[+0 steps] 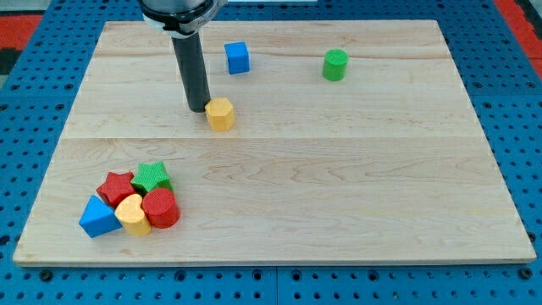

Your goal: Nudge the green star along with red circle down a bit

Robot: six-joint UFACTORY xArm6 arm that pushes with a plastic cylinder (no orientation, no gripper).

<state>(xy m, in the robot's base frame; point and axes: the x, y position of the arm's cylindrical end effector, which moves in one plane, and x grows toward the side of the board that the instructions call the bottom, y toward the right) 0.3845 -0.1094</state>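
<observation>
The green star [152, 177] and the red circle [161, 207] sit in a tight cluster at the board's lower left. The star is at the cluster's top right, the red circle just below it. A red star [116, 187], a yellow heart-like block [132, 213] and a blue block [98, 217] touch them on the left. My tip [196, 109] is far above the cluster, at the upper middle-left of the board, right beside the left side of a yellow hexagon [220, 113].
A blue cube [237, 58] sits near the top edge, right of the rod. A green cylinder [334, 64] sits at the upper right. The wooden board [339, 186] lies on a blue perforated table.
</observation>
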